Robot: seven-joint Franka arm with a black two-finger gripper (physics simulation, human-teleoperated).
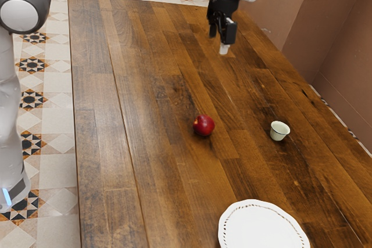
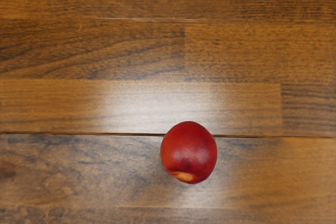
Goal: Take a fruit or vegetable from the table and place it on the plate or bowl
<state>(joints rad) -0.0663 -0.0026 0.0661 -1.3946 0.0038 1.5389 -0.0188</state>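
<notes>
Out at the table's [image 1: 145, 161] far end the hand [image 1: 221, 45] is held high, spread and empty; the red fruit [image 1: 203, 125] is parked well nearer, plate [image 1: 261, 226] nearer yet.

The fruit [image 1: 203, 125] lies on the desk [image 1: 133, 143], roughly midway along its length. A cup [image 1: 279, 130] stands upright on the desk to the exterior view's right of the fruit, well apart from it. The plate [image 1: 263, 226] rests on the desk nearer the camera than the fruit and further toward the exterior view's right, also well apart. The tool [image 1: 223, 46] hangs above the desk, well behind the fruit, over the far end. The floor [image 1: 43, 91] lies off the desk's edge to the exterior view's left of the fruit.
</notes>
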